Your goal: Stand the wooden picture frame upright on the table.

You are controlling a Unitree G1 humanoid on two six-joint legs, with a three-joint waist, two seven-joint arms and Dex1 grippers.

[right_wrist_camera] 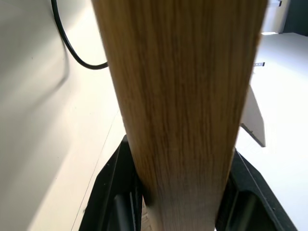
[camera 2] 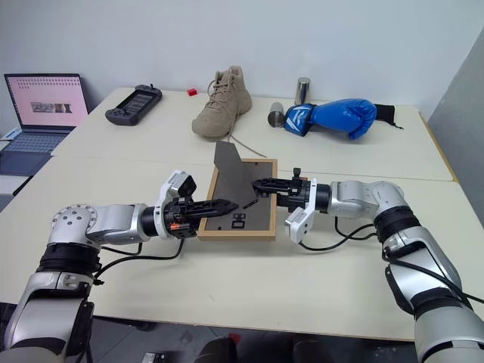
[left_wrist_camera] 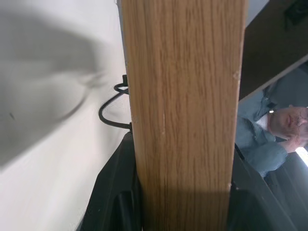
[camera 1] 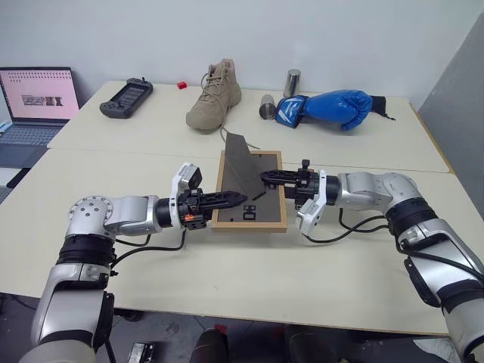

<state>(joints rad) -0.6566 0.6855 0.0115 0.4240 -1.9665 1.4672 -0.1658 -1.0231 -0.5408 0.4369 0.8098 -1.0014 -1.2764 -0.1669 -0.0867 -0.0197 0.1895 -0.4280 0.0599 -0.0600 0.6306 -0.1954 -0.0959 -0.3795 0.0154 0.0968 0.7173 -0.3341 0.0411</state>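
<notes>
The wooden picture frame [camera 1: 249, 224] is held back-up above the middle of the table [camera 1: 227, 287]. Its dark grey backing faces up and its easel leg [camera 1: 240, 162] is swung up. My left gripper [camera 1: 236, 200] reaches in from the left and is shut on the frame's left rail; in the left wrist view the wood [left_wrist_camera: 183, 115] sits between the black fingers [left_wrist_camera: 115, 197]. From the right, my right gripper [camera 1: 266, 178] is shut on the right rail, which runs between its fingers [right_wrist_camera: 113, 192] in the right wrist view. The photo face is hidden underneath.
Along the far side of the table stand a tan boot [camera 1: 215, 97], a blue boxing glove [camera 1: 333, 108], two metal cups [camera 1: 292, 82], a black handheld controller [camera 1: 126, 97] and a small red object [camera 1: 182, 85]. An open laptop [camera 1: 34, 102] sits at the far left.
</notes>
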